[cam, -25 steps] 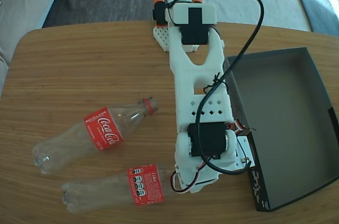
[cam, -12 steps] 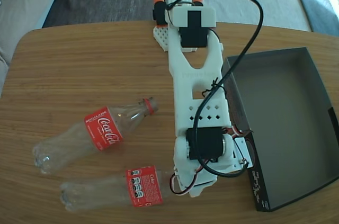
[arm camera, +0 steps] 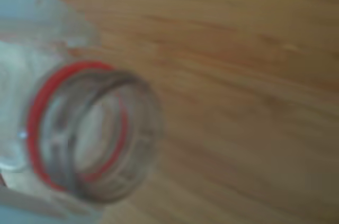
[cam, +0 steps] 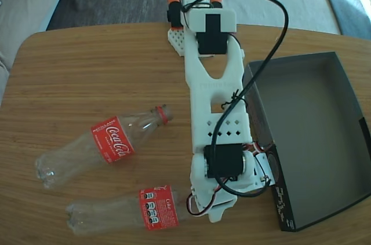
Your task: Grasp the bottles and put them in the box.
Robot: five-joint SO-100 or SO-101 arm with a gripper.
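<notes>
Two bottles (cam: 87, 153) (cam: 119, 215) lie on our bench (cam: 87, 77), box (cam: 313, 135) alongside; end effector over the nearer bottle's neck, grip state we cannot tell.

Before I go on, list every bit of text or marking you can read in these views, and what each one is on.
"Coca-Cola": white script on the red label of the upper bottle in the fixed view.
Small white line above that script: too small to read.
Lower bottle: red label with white icons and small print, unreadable.
Box: white print and a round mark on its black outer side, too small to read.
Wrist view: no text; only the blurred bottle mouth.
</notes>
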